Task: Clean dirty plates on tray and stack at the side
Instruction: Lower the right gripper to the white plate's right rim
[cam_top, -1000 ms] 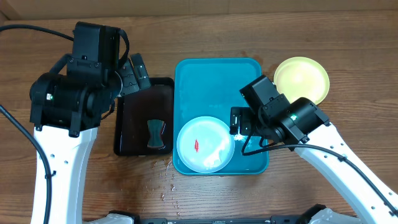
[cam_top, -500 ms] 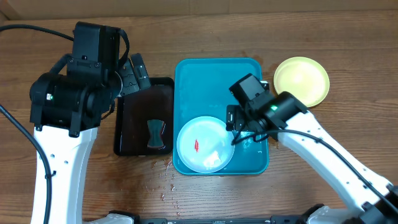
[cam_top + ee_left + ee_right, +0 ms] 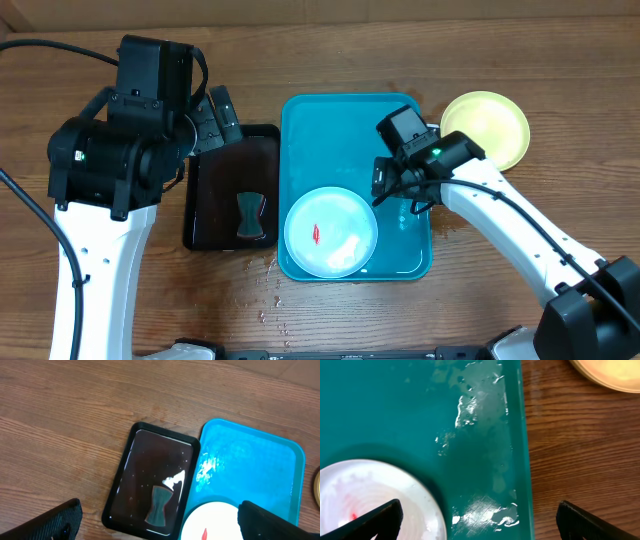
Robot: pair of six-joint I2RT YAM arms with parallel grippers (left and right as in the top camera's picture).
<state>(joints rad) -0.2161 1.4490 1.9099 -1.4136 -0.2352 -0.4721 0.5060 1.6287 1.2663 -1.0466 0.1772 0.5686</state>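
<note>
Hovering with the right gripper (image 3: 385, 192), jaws wide and empty, over the wet teal tray (image 3: 350, 102) just beside the red-smeared white plate (image 3: 330, 232) at its near end. Left gripper (image 3: 222, 115) likewise wide, empty, near the black tray (image 3: 215, 200). Risk: pinching the plate's low rim on slick plastic, sliding it away instead of lifting.

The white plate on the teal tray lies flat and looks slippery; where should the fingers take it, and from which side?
Probably its rim on the right side, from above: the white plate lies flat, and the open right gripper hovers nearest there.
</note>
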